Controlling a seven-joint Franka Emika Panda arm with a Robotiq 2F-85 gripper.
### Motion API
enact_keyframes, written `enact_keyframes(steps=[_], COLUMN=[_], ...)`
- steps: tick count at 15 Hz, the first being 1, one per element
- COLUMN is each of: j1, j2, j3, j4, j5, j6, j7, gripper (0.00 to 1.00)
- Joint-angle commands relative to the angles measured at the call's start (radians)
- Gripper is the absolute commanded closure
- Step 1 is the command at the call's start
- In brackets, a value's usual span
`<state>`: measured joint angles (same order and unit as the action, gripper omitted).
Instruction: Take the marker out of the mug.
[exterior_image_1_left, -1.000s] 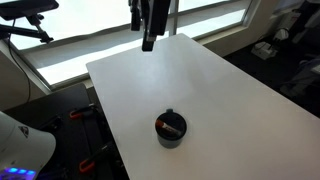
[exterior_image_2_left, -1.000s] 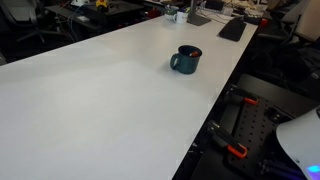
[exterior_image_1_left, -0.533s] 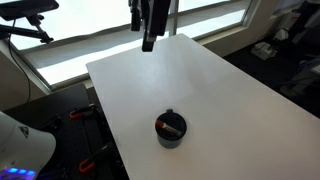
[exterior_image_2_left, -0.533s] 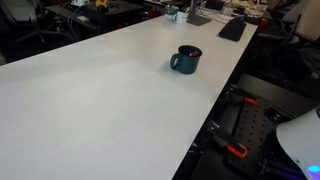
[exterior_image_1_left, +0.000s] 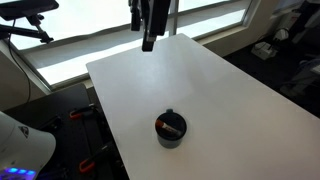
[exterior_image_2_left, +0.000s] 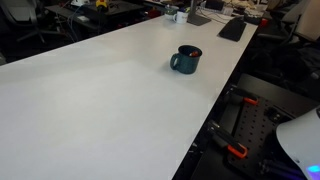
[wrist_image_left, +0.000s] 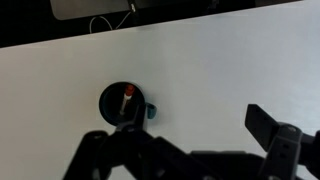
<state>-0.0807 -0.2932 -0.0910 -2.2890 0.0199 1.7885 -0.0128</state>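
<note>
Up over the far end of the plain white matte table (exterior_image_1_left: 205, 80), our black two-finger gripper (exterior_image_1_left: 149, 38) hangs well apart from the squat, round, dark teal mug (exterior_image_1_left: 171, 130), which sits near one edge. In the wrist view the gripper's dark fingers (wrist_image_left: 120, 150) stand wide apart with nothing between them. The short, thin reddish-brown and whitish marker (wrist_image_left: 128, 97) leans inside the mug (wrist_image_left: 122, 103), with one end up near the rim.

What worries us is that the mug's mouth is small and the fingers are chunky. If we come down off-centre, a finger probably clips the rim and either tips the mug or skates it along. The mug looks like smooth glazed ceramic and the tabletop looks slick, so it should slide easily, and the edge is close by. The marker looks like a smooth plastic cylinder, so we reckon a pinch on the slanted end could let it pivot or slip back in. If we pull at an angle, it could drag on the rim and take the mug along.
</note>
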Motion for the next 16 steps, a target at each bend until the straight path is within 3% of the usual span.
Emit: enact_keyframes(steps=[1, 11, 16], j1=[-0.006, -0.029, -0.032], j2=[-0.006, 0.135, 0.171], j3=[0.007, 0.010, 0.019], j4=[-0.020, -0.017, -0.056], j5=[-0.028, -0.188, -0.313], j6=[0.061, 0.260, 0.424], j7=[0.012, 0.103, 0.263], gripper=[0.00, 0.00, 0.00])
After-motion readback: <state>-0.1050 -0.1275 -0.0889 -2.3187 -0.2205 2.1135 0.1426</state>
